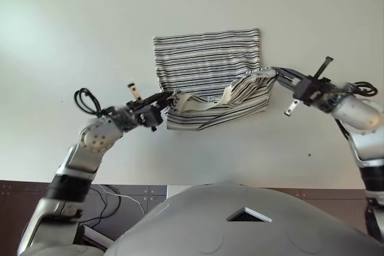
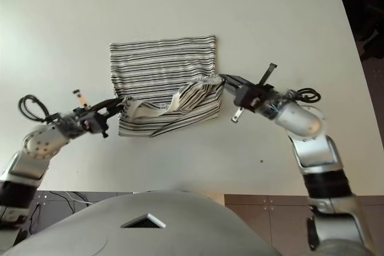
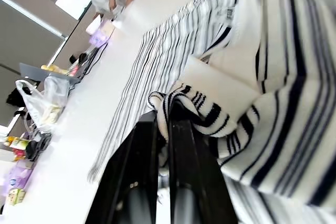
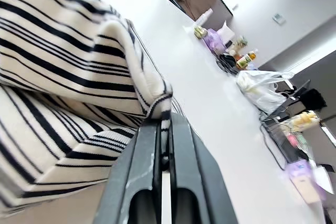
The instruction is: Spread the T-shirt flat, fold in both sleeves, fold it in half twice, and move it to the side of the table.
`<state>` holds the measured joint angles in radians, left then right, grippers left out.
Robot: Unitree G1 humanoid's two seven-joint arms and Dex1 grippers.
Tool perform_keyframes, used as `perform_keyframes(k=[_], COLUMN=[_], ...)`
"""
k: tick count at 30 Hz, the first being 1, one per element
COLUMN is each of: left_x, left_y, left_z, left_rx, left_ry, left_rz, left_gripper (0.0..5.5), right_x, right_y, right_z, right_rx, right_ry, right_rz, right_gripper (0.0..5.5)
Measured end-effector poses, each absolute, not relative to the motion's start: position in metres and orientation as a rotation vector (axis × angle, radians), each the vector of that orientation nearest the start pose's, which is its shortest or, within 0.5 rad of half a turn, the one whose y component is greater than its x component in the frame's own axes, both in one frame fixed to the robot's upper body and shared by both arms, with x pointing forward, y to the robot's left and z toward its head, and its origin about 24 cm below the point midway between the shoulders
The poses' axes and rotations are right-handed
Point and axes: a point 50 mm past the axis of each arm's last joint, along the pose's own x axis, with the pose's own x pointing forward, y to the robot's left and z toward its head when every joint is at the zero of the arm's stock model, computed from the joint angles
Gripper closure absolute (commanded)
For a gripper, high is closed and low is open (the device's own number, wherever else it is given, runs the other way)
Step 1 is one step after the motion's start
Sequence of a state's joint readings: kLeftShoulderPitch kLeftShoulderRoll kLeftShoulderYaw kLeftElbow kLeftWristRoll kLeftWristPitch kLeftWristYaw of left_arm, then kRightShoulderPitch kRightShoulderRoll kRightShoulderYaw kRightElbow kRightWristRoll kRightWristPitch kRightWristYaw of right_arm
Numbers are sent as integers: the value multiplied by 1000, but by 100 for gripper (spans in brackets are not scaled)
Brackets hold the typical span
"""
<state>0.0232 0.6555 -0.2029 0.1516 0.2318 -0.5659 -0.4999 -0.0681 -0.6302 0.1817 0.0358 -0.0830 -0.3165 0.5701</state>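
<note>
White table (image 1: 72,40) held the striped shirt (image 1: 207,58) near its middle. I had the left gripper (image 1: 170,96) and right gripper (image 1: 275,72) clamped on the shirt's near corners. I judged an even, level carry would keep the fold square.

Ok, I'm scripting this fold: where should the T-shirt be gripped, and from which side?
Probably the two corners of its near edge, each from its outer side. The T-shirt is wide and limp; the left gripper and right gripper, pinching there, raise the whole edge.
</note>
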Motion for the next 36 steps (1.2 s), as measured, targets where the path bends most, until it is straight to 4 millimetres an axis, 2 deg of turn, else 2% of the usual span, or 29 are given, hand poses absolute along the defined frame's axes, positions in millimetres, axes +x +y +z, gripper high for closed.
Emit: perform_keyframes(k=[4, 5, 6, 10, 14, 19, 20, 27, 32, 36], left_x=[276, 283, 299, 325, 322, 330, 330, 337, 342, 352], left_y=[199, 200, 201, 198, 203, 202, 202, 198, 191, 192], left_z=[47, 49, 49, 50, 26, 23, 21, 19, 12, 21], left_rx=[945, 952, 973, 1014, 1032, 1063, 1062, 1041, 993, 915], left_ry=[-129, -132, -123, -111, -29, -9, 0, 53, 125, 170], left_rz=[-716, -692, -650, -598, -585, -537, -527, -490, -434, -339], left_gripper=[540, 540, 540, 540, 540, 540, 507, 398, 328, 264], right_x=[287, 291, 300, 313, 331, 350, 352, 362, 369, 377], right_y=[-174, -171, -166, -163, -155, -158, -157, -150, -126, -127], right_z=[62, 61, 53, 39, 44, 51, 52, 43, 41, 48], right_rx=[-811, -823, -837, -862, -866, -869, -865, -904, -928, -928], right_ry=[-80, -81, -60, -22, -46, -49, -49, 12, 58, 83], right_rz=[710, 705, 691, 645, 595, 470, 453, 425, 462, 385], right_gripper=[539, 539, 539, 539, 539, 539, 515, 390, 310, 252])
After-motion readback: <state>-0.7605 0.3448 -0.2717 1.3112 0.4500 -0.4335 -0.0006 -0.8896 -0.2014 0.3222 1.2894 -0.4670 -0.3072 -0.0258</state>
